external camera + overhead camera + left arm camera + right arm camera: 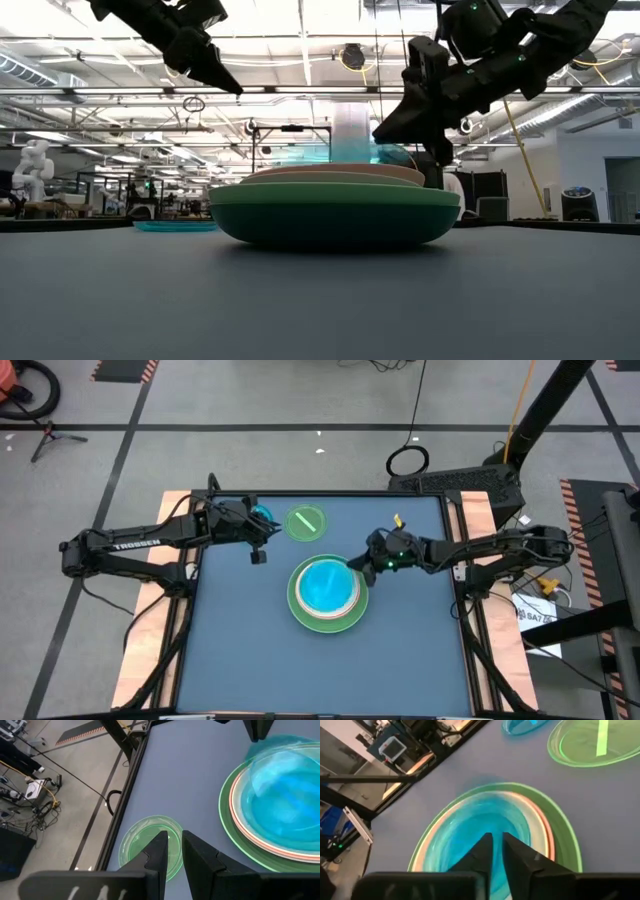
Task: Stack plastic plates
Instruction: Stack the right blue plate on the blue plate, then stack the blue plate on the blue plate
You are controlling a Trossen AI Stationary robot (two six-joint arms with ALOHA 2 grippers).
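Observation:
A stack of larger plates (325, 622) stands mid-table, with a light green one at the bottom and pink and cream rims (235, 815) above it. A small translucent cyan plate (326, 586) is on top. My right gripper (360, 565) is just above that plate's right side, opening. A small lime plate (306, 522) and a second small cyan plate (262, 513) lie flat on the table near its far edge. My left gripper (258, 552) hovers part open, high above the table beside the lime plate (145, 845), touching nothing. My right gripper has just let go of the top cyan plate on the side toward the table's right, slanting down from the right. The plate seems tilted, as it drops onto the stack.
The mat has bare room toward its near edge and on both sides of the stack. Its raised frame (455, 550) runs along the sides. The two small plates sit close together near the far-left corner, the cyan one under the left arm (150, 542).

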